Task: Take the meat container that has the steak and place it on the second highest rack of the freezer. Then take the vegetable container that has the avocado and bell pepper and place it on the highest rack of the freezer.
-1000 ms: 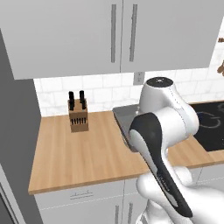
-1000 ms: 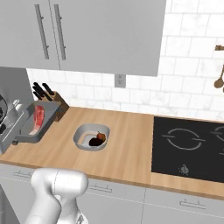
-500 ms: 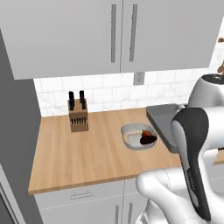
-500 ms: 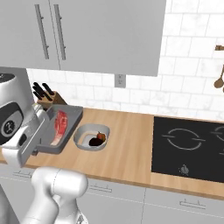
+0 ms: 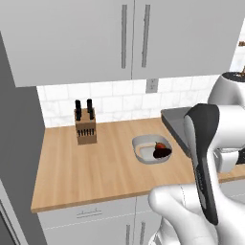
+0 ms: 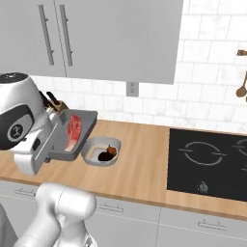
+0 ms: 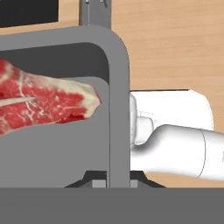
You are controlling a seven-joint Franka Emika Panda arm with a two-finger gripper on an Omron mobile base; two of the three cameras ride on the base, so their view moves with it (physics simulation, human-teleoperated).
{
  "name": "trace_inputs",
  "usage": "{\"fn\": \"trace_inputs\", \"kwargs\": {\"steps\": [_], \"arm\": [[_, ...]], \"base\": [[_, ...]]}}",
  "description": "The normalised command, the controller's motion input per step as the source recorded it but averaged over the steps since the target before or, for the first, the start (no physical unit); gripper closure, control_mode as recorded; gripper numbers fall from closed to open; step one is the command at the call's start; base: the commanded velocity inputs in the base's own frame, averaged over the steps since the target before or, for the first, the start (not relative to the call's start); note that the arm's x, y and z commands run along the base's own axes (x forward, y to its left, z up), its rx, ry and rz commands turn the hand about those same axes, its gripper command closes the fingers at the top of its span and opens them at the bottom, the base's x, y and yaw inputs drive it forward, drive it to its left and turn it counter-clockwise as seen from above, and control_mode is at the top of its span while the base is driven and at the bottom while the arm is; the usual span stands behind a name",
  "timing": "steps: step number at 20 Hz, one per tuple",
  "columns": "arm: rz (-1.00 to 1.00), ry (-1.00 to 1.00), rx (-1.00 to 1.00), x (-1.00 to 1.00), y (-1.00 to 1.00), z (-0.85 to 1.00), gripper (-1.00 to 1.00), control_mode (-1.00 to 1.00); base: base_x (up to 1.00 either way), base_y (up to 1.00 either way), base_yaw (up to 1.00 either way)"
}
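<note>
I have the meat container [image 6: 74, 132] lifted clear of the tabletop [image 6: 144, 164], its rim pinched in the tool [image 7: 118, 177], whose jaws are pressed tight on the tray's edge. The steak [image 6: 73, 130] lies inside it, red with pale marbling. Just beside the tray, down on the wood, sits the vegetable container [image 6: 101, 152] with the dark avocado [image 6: 104, 156] and the bell pepper [image 6: 112, 150] touching each other. Farther left stands a knife block [image 5: 85, 127]; to the right is a black cooktop [image 6: 207, 164]. I can read no writing anywhere.
</note>
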Motion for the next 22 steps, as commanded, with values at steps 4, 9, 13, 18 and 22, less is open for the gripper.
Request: {"fn": "trace_inputs", "kwargs": {"steps": [4, 9, 13, 18, 22], "arm": [[0.00, 0.02, 0.00, 0.24, 0.09, 0.13, 1.00, -1.00], [0.00, 0.00, 0.00, 0.02, 0.00, 0.00, 1.00, -1.00], [0.00, 0.00, 0.00, -0.06, -0.02, 0.00, 1.00, 1.00], [0.00, 0.00, 0.00, 0.00, 0.00, 0.00, 1.00, 1.00], [0.00, 0.00, 0.00, 0.00, 0.00, 0.00, 1.00, 1.00]], "base": [[0.00, 0.00, 0.00], [0.00, 0.00, 0.00], [-0.15, -0.13, 0.03], [-0.71, -0.75, 0.47], [-0.34, -0.37, 0.95]]}}
